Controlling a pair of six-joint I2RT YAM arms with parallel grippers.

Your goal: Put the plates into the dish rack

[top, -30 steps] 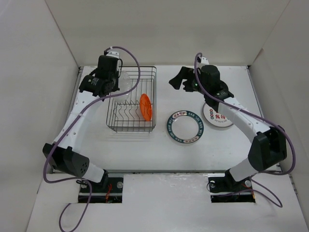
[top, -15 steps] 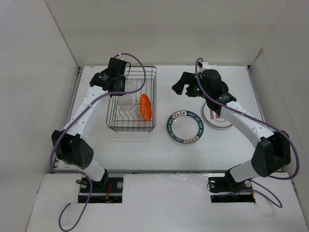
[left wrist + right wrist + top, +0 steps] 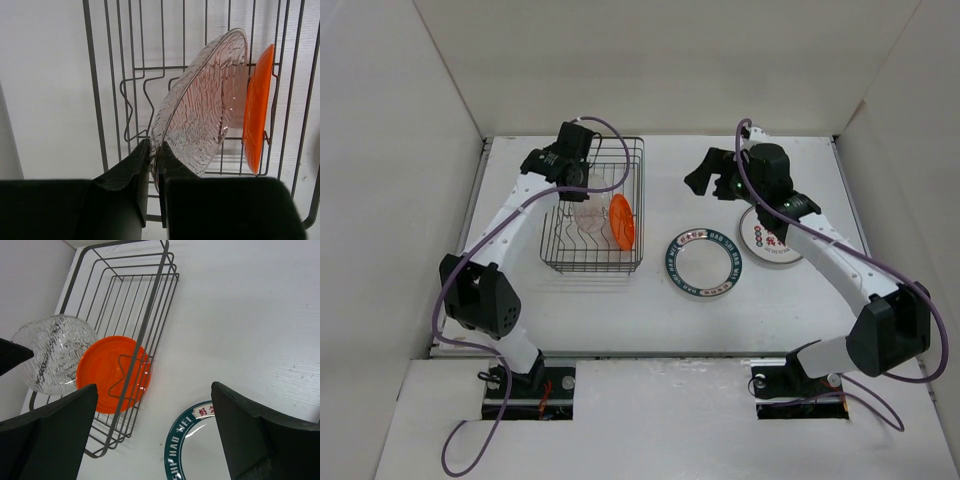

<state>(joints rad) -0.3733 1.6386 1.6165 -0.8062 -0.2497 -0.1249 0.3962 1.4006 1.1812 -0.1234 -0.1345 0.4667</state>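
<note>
- Looking down, what is biggest?
- The rack (image 3: 560, 250), on the table (image 3: 620, 310), at the left. Right of it lies the teal plate (image 3: 704, 263).
- And inside?
- The clear plate (image 3: 200, 110) leans there, the orange plate (image 3: 257, 110) on edge just beside it. The left gripper (image 3: 154, 150) pinches the clear plate's rim. The right gripper (image 3: 155, 390) is spread wide, holding nothing.

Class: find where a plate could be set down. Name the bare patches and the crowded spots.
Bare: near strip of table, bordered by dish rack and teal-rimmed plate; rack slots left of clear plate. Crowded: rack's right side, orange plate beside clear plate.
</note>
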